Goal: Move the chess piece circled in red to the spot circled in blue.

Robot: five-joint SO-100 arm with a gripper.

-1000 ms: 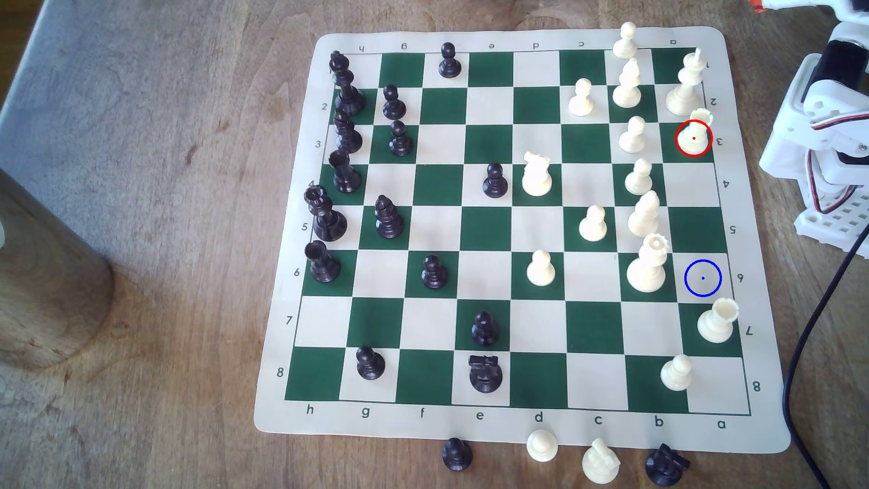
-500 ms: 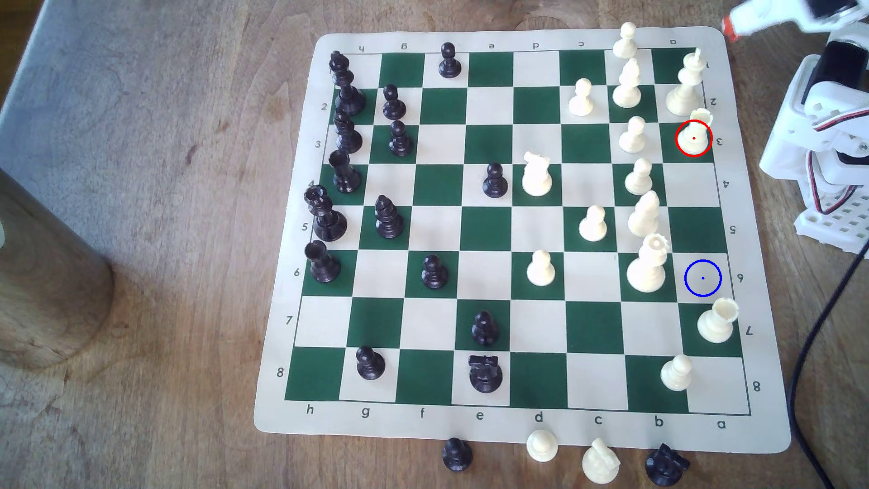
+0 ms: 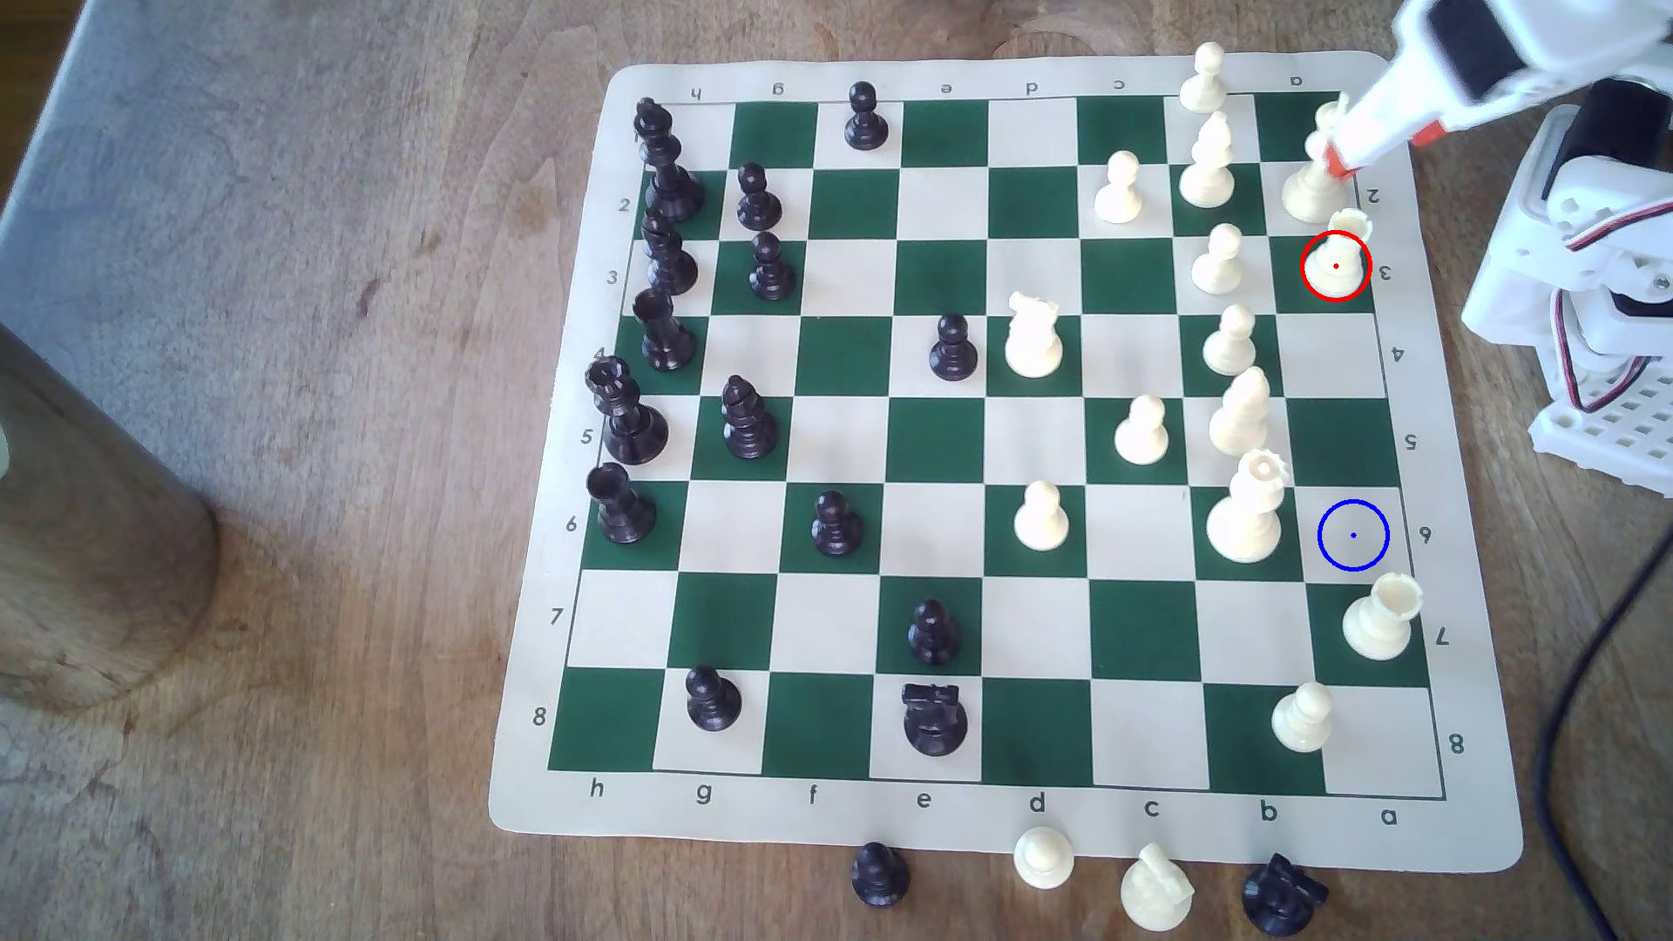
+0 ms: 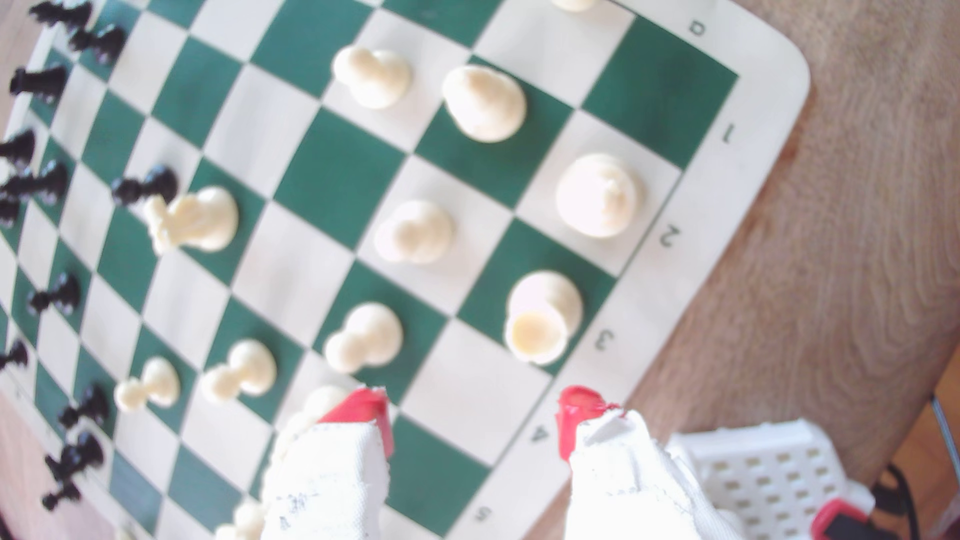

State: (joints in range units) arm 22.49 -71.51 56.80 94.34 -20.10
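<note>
Since a moment ago, the gripper [image 3: 1338,163] has swung down over the board's corner — jaws spread wide, holding nothing. Just beyond its red tips stands the cream rook [image 3: 1338,258], untouched on its green square [image 3: 1293,289] — well apart from the blue-circled square [image 3: 1353,536].

Worktop [image 3: 317,543]: brown wood grain, evenly daylit.
Grey patch [image 3: 181,181]: worn, pale, upper left of the frame.
Wooden cylinder [image 3: 90,543]: left edge.
</note>
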